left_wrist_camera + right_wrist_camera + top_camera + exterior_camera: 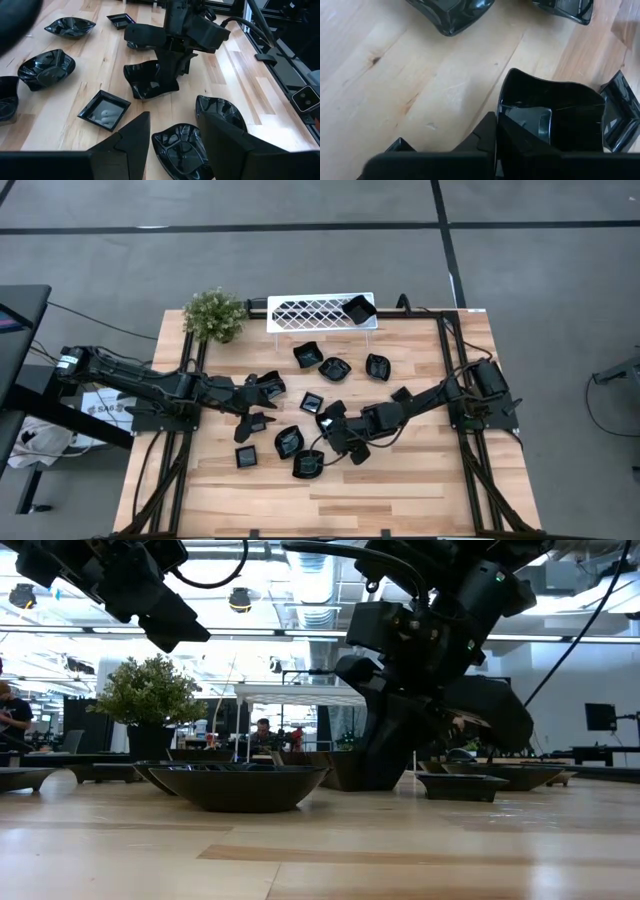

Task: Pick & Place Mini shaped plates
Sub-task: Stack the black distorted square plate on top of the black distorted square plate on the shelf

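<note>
**Operator:** From above, I have the right pincer (335, 430) low over the middle of the bench (400, 490), sitting among the mini shaped plates (335, 368) scattered there. One plate (358, 308) already rests at the end of the white rack (300, 312), so I judge the rack to be the drop point.

**Observer:** And the left arm?

**Operator:** The left pincer (262, 405) hovers just beside, fingers apart, holding nothing.

**Observer:** At bench height?

**Operator:** The right pincer (400, 755) reaches down to the wood, a dark plate (490, 710) tipped up against it.

**Observer:** Left wrist?

**Operator:** It shows that wavy plate (150, 80) tilted on edge, its hollow facing the camera, with the right pincer's fingers closed over its rim.

**Observer:** Right wrist?

**Operator:** One finger sits inside the bowl (555, 115), clamped on the wall. The plate is roughly squarish, so no clear long axis; its open side points up toward the wrist.
</note>
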Robot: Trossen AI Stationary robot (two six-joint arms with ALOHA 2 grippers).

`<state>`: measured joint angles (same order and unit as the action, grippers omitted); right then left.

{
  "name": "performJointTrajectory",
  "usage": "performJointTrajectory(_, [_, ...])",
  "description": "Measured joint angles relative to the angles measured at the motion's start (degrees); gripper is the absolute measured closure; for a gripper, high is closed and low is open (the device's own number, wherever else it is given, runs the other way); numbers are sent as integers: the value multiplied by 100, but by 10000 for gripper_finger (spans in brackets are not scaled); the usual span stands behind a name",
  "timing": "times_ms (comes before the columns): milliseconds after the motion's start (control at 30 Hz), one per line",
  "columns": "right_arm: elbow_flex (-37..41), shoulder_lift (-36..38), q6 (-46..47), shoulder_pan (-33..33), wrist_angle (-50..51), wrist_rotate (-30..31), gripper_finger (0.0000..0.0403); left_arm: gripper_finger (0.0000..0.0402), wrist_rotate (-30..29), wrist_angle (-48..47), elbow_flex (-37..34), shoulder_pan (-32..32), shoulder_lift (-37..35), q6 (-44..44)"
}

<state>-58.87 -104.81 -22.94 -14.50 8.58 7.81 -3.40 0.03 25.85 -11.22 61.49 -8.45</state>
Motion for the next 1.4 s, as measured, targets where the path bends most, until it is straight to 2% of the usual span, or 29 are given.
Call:
performJointTrajectory(200, [-73, 0, 0, 0, 137, 6, 397, 229, 0, 0, 0, 2, 0, 0])
performJointTrajectory(700, [-1501, 0, 23, 6, 1938, 33, 400, 229, 0, 2, 0, 1, 0, 0])
performJointTrajectory(900, [-1897, 0, -207, 83, 2467, 608, 400, 229, -1, 2, 0, 0, 0, 0])
performJointTrajectory(1000, [-2070, 0, -363, 192, 2671, 807, 401, 229, 0, 4, 0, 0, 0, 0])
performJointTrajectory(1400, [-2647, 19, -466, 943, 3448, 824, 402, 229, -2, 64, 0, 2, 2, 97])
